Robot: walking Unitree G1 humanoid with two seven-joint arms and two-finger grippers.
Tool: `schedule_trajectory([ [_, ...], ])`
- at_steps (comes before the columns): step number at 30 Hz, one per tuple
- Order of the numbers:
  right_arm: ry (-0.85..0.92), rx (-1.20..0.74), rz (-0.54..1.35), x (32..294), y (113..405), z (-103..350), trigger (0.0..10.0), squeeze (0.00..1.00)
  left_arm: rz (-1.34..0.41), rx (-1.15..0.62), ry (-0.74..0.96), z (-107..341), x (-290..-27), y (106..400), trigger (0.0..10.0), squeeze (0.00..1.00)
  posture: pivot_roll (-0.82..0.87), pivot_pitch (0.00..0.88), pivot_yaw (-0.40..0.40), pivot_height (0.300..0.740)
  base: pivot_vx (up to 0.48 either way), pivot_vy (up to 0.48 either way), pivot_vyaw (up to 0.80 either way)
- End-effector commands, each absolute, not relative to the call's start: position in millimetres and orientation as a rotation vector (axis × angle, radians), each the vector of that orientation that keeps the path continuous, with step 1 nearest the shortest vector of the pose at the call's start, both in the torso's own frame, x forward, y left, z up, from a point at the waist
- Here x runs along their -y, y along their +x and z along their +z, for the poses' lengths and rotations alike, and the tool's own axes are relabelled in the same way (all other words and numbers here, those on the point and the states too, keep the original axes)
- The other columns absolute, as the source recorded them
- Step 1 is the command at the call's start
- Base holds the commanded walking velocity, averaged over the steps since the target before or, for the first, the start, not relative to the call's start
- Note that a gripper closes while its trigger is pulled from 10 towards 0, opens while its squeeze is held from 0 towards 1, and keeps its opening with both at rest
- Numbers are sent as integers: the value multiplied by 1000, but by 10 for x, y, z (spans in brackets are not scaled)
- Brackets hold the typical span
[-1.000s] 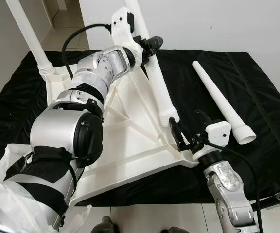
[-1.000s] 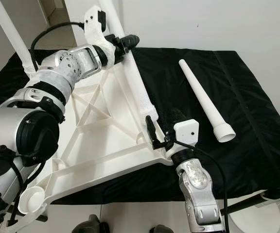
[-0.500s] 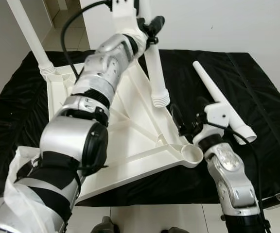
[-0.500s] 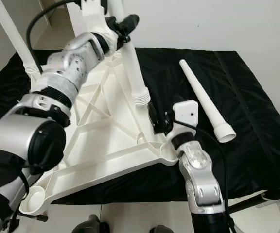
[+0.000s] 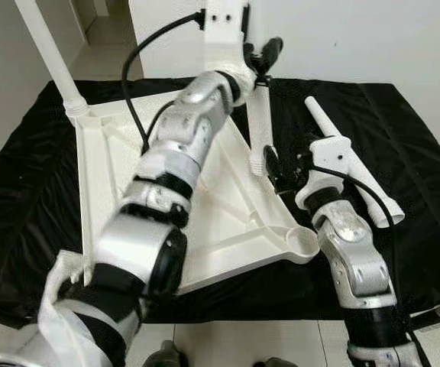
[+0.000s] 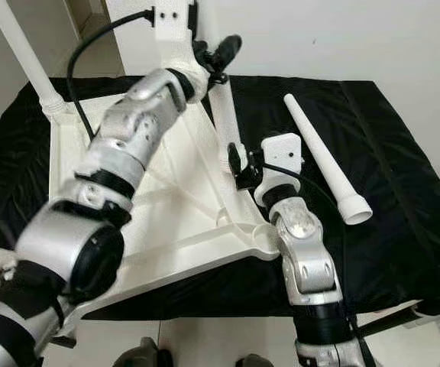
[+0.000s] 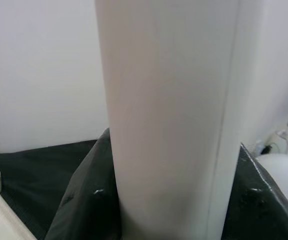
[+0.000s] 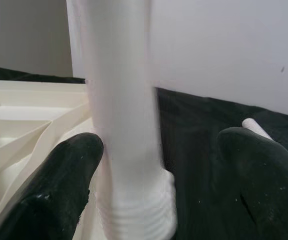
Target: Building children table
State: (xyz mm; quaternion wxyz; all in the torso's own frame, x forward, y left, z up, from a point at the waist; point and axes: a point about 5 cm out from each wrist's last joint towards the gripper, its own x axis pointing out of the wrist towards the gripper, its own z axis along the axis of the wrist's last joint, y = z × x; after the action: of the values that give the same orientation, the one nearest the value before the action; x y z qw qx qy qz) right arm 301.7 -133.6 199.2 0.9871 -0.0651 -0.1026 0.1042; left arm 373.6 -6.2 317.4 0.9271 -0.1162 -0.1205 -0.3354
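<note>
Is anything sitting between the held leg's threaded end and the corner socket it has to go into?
Nothing visible does. The leg hangs in the left gripper; the socket gapes open, with the right gripper open beside the leg's end.

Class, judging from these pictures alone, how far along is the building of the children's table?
Done: two legs stand in the far left and far right corners of the upturned tabletop.
In hand: the left pincer holds a third leg upright above the tabletop, threaded end down, and the open right pincer brackets that end.
Left: the near right corner socket is empty, and a fourth leg lies on the black cloth.
</note>
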Motion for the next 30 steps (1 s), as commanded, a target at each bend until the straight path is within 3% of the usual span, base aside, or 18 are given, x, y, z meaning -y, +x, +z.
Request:
schedule_trajectory([
  [1,-135,186,204,1325,3047,1975,10000,0,-700,279,-217,3243,86,3680,10000,0,-29,0,21,740,0,0,0],
  [13,-170,168,163,1375,3289,2036,10000,0,-752,317,-212,3313,246,3440,10000,0,-15,0,14,740,0,0,0],
  [30,-205,218,194,1319,3351,2174,10000,0,-785,306,-207,3292,318,3319,10000,0,-14,0,13,740,0,0,0],
])
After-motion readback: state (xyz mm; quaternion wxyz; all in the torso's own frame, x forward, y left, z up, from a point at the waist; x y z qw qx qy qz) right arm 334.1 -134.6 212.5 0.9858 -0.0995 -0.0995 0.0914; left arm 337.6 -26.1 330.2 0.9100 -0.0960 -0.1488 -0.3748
